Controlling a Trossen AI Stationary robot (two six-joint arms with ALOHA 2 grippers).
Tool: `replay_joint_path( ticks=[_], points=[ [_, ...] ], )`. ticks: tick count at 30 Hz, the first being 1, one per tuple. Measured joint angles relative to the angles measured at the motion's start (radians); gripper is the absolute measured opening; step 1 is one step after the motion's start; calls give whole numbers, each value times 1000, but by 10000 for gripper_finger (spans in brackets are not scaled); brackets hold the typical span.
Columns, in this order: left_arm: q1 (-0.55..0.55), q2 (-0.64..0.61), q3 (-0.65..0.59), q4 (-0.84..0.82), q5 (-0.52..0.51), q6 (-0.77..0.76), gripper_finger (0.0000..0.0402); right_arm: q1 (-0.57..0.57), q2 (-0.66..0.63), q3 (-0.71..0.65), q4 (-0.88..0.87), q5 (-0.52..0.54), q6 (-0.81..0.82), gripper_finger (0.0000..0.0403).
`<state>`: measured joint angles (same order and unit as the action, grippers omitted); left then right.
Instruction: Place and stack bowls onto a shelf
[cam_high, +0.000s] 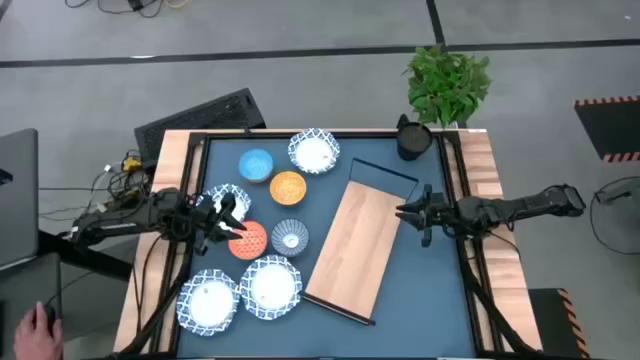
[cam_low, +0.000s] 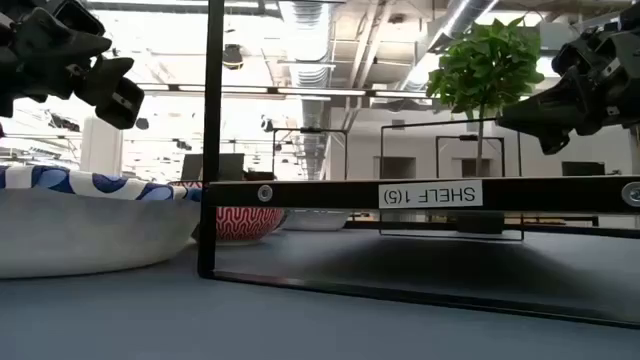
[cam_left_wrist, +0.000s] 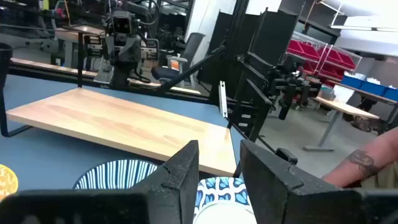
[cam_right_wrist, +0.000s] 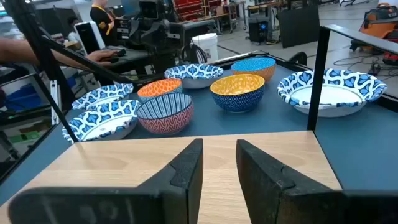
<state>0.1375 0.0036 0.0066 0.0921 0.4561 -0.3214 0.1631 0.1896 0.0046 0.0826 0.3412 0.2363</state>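
Observation:
The light-wood shelf (cam_high: 358, 247) stands slantwise mid-table on its black wire frame. Left of it sit the bowls: blue (cam_high: 256, 165), orange (cam_high: 288, 186), red-orange (cam_high: 247, 241), grey (cam_high: 290, 237) and several white ones with blue rims (cam_high: 314, 151) (cam_high: 270, 285). My left gripper (cam_high: 232, 214) hovers open, by a narrow gap, above the red-orange bowl and a white bowl (cam_high: 226, 196), pointing at the shelf (cam_left_wrist: 124, 124). My right gripper (cam_high: 408, 214) hovers open, narrowly, over the shelf's right edge (cam_right_wrist: 205, 155), facing the bowls (cam_right_wrist: 165, 113). Neither touches anything.
A dark pot (cam_high: 413, 138) stands in the far right corner with a plant (cam_high: 450, 82) growing in it. Bare blue table (cam_high: 430, 290) lies right of the shelf. A person's hand (cam_high: 40, 325) shows beyond the table's left, and an arm (cam_left_wrist: 373, 163) in the left wrist view.

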Motion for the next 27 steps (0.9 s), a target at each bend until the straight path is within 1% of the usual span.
replay_joint_path(
  ticks=[3,6,13,27],
  points=[
    [0,0,0,0,0,-3,106,0,0,0,0,0,0,123],
    [0,0,0,0,0,-39,106,0,0,0,0,0,0,123],
    [0,0,0,0,11,-184,106,0,0,0,0,0,0,123],
    [0,0,0,0,9,-196,106,0,0,0,0,0,0,123]
  ],
)
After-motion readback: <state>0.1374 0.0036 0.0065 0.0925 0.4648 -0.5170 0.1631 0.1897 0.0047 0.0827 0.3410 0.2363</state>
